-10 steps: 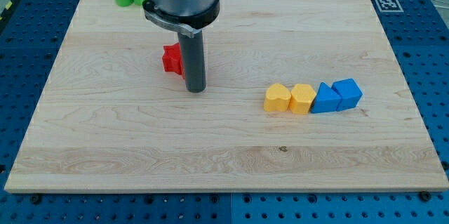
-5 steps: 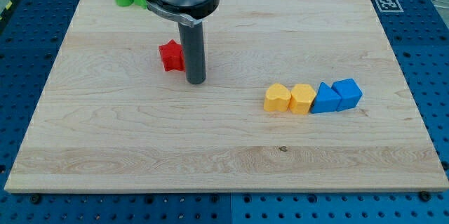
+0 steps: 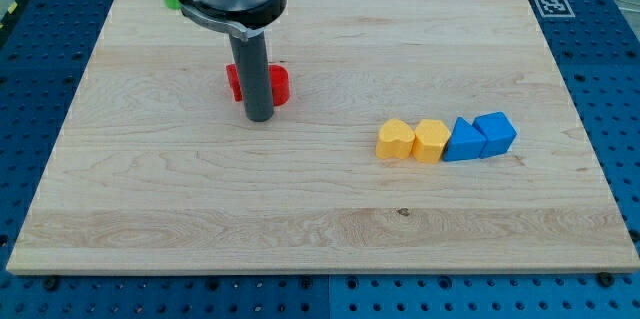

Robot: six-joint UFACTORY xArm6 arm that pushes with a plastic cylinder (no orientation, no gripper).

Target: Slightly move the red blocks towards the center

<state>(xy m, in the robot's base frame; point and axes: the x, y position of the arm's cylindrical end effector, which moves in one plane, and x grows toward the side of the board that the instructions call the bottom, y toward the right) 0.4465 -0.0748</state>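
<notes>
Camera view: my tip [image 3: 259, 117] before red blocks [image 3: 278, 84].

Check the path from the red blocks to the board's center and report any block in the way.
Nothing visible blocks it. My tip stands right in front of the red blocks, hiding their middle. The yellow blocks and blue blocks sit far to the view's right.

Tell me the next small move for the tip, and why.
Probably bring my tip round to the upper-left side of the red blocks and nudge them toward the view's lower right. The rod now stands in front of them, red showing on both sides, and they lie up and left of the board's center.
</notes>
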